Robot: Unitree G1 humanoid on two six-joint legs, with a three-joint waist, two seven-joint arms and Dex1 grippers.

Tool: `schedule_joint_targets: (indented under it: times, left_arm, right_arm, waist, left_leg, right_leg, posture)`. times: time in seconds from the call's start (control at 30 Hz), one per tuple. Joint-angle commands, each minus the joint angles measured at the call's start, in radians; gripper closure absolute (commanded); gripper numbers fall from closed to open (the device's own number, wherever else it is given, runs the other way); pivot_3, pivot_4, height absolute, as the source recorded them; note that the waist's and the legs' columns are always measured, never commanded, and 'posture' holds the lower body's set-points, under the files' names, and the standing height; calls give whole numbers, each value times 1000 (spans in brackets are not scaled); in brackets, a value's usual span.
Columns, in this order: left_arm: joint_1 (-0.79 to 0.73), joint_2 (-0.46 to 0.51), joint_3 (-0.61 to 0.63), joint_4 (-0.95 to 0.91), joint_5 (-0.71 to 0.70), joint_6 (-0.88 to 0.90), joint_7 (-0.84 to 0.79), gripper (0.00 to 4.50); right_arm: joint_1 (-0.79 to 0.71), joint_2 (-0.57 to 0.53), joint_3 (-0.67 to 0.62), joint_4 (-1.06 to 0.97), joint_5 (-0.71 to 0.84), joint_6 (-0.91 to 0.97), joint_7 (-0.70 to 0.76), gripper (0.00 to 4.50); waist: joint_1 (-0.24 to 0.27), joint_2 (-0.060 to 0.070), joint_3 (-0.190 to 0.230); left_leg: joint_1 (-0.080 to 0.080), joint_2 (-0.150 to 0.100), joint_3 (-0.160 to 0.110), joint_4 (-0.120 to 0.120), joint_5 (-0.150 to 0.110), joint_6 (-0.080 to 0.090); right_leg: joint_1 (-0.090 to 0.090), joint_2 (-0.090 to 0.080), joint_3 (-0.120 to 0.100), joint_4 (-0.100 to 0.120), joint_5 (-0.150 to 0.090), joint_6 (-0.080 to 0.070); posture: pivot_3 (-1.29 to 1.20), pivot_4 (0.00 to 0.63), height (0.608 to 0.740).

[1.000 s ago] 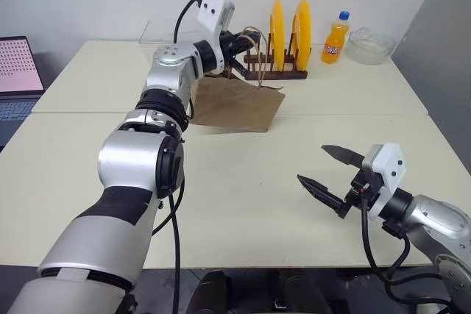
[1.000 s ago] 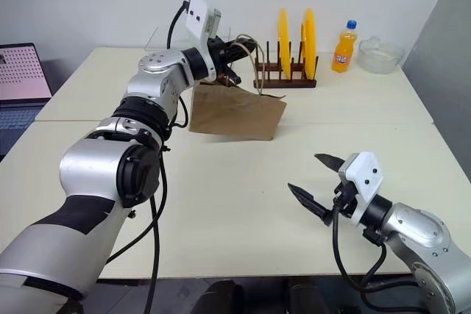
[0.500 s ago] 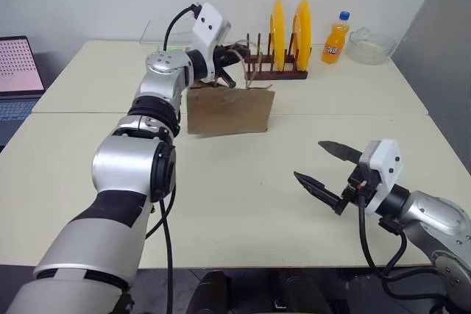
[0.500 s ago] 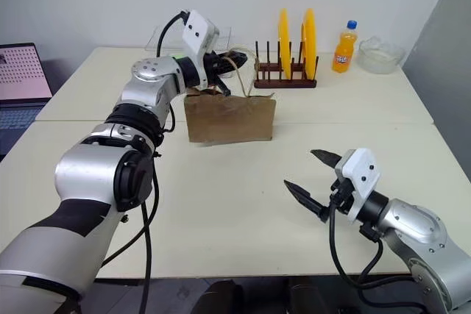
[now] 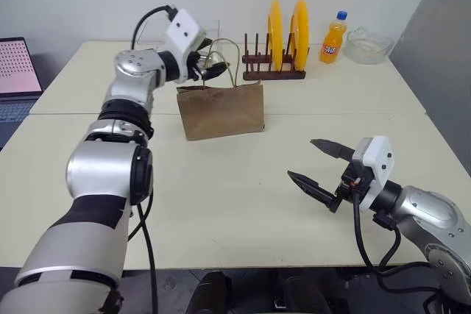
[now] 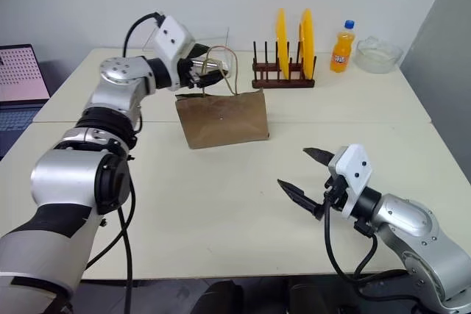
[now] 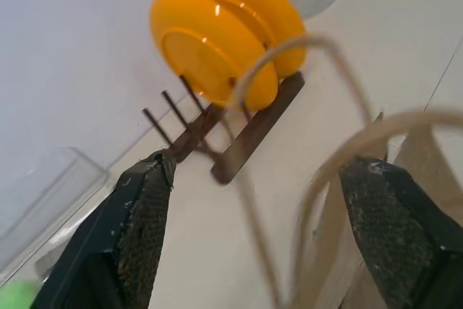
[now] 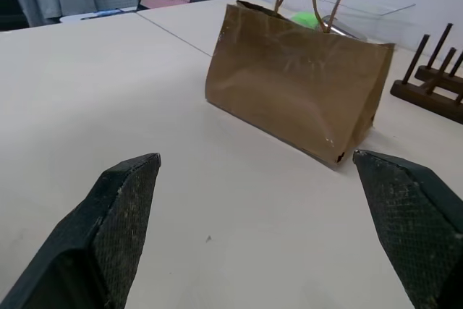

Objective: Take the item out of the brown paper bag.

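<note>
Crinkled brown kraft paper bag [image 5: 220,110] stands upright mid-table, light and soft, likely to buckle or slide unless steadied; its thin tan cord handles [image 7: 318,128] loop loosely between the left gripper [image 5: 209,70] jaws, spread and gripping nothing. Right gripper [image 5: 318,168] hovers well apart, jaws wide, empty. Whatever is inside is hidden.

Head stereo pair: 2 eyes looked forward and down over the table [image 5: 243,204], sharing nearly the same scene. Left wrist camera: close above the brown paper bag [image 5: 220,110], facing the plate rack [image 7: 239,146]. Right wrist camera: low over the tabletop, facing that bag's broad side.
</note>
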Motion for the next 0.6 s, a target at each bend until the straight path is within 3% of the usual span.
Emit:
schedule_joint_targets:
  times: [0.03,0.2,0.33,0.43,0.53,0.6]
  left_arm:
    - [24,37,5,-96,-20,3,-30,770]
    - [175,93,47,-337,-105,123,-98,770]
    - [415,129,119,-773,-230,367,-86,770]
    - [662,111,238,-1196,-329,642,71,770]
    - [896,96,324,-1533,-428,799,139,737]
    - [1028,76,371,-1695,-476,883,195,737]
  right_arm:
    - [-44,0,19,16,-17,-8,4,0]
    - [-151,19,48,83,-15,5,7,0]
    - [-284,35,46,172,-13,1,27,0]
    - [-402,40,77,281,-74,-44,55,0]
    - [-539,68,118,432,-141,-88,72,605]
    - [-648,92,151,569,-199,-139,94,1302]
  waist:
    - [2,0,0]
    - [-2,0,0]
    - [-14,0,0]
    - [-22,0,0]
    - [-25,0,0]
    - [-20,0,0]
  left_leg:
    - [0,0,0,0,0,0]
    - [0,0,0,0,0,0]
    - [0,1,0,0,0,0]
    - [0,1,-1,0,0,0]
    - [1,1,-1,0,0,0]
    - [2,1,-1,0,0,0]
  right_leg:
    - [0,0,0,0,0,0]
    - [0,0,0,0,1,-1]
    - [0,0,1,0,3,-5]
    - [0,0,1,0,3,-5]
    - [0,0,3,0,3,-5]
    - [0,0,2,0,3,-5]
  posture:
    - [0,150,740]
    - [0,150,740]
    - [0,150,740]
    - [0,150,740]
    - [0,150,740]
    - [0,150,740]
